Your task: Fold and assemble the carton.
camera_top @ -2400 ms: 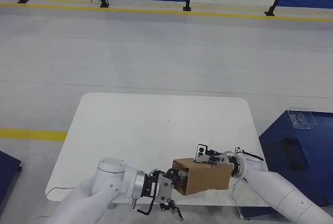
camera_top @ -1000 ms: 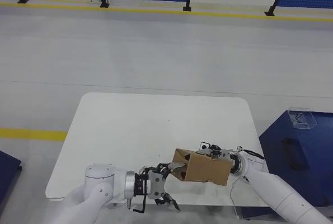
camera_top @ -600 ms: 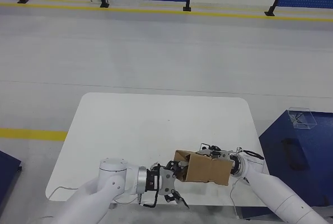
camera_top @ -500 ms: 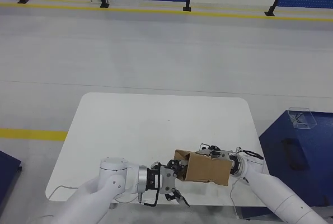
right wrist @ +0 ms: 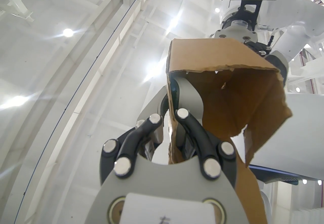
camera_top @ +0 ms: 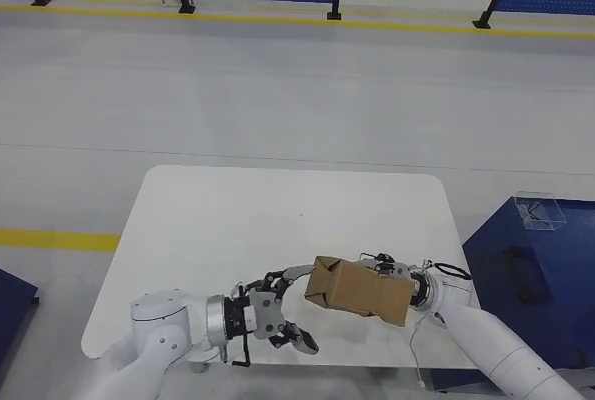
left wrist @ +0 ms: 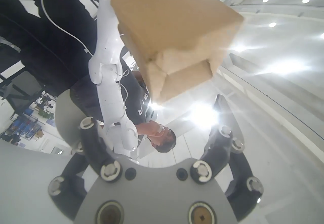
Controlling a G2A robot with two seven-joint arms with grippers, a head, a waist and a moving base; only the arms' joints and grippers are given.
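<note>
The carton (camera_top: 362, 288) is held over the table (camera_top: 227, 230) toward its 5 o'clock corner, one wall pinched by the right gripper (right wrist: 171, 108). The left gripper (camera_top: 299, 308) is seen just beside the carton's 9 o'clock end, jaws spread wide and empty.

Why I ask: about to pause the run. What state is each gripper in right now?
Left gripper: open, holding nothing, facing the carton's folded end.
Right gripper: shut on the carton's wall.
</note>
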